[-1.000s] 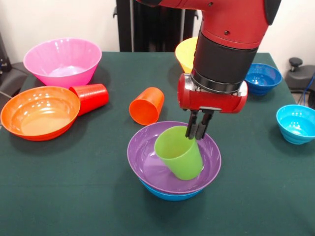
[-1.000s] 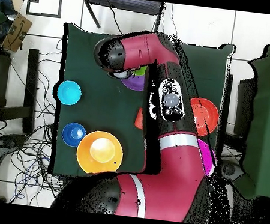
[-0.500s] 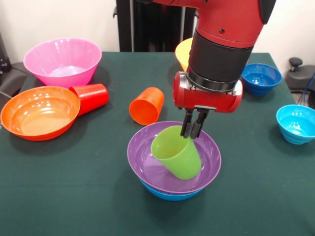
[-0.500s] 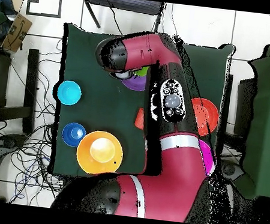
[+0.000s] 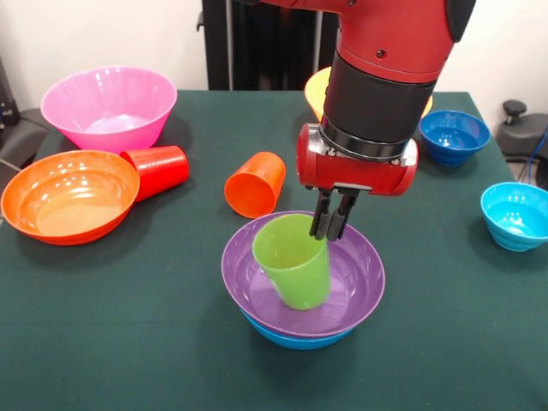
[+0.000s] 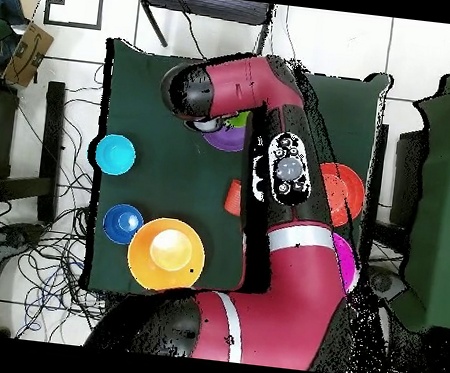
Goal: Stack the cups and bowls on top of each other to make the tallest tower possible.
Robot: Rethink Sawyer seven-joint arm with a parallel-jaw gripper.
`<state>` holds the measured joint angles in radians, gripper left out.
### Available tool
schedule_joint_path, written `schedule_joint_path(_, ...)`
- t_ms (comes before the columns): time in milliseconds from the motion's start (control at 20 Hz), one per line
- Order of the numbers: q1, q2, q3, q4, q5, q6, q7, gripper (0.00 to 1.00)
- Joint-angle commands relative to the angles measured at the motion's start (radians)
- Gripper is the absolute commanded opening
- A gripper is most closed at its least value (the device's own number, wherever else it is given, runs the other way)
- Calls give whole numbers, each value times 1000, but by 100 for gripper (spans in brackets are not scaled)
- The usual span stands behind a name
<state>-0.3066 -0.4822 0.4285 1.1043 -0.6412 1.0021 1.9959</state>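
Note:
In the front view the purple bowl [image 5: 351,287] sits nested in the blue bowl [image 5: 291,339] near the table's front. The lime green cup [image 5: 293,264] stands mouth up inside the purple bowl, slightly tilted. My gripper [image 5: 329,231] is shut on the green cup's right rim. The orange cup [image 5: 255,184] and the red cup [image 5: 159,169] lie on their sides behind. The pink bowl [image 5: 109,107] and the orange bowl [image 5: 67,195] are at the left. In the overhead view the arm hides most of the purple bowl [image 6: 222,140].
The yellow bowl [image 5: 321,90] is behind the arm and shows in the overhead view [image 6: 166,253]. The small dark blue bowl [image 5: 456,135] and the cyan bowl [image 5: 516,214] are at the right. They also show overhead, dark blue [image 6: 122,223] and cyan [image 6: 115,154].
The gripper has shifted left with the green cup, and the cup has swung from a strong tilt to nearly upright inside the purple bowl.

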Motion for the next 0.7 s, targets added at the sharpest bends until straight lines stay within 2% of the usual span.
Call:
schedule_joint_path(50,-8,-30,-22,34,-13,97,-176,0)
schedule_joint_path(350,-1,-32,-19,8,-5,137,-185,0)
schedule_joint_path(700,8,-17,-25,-1,-21,125,-174,0)
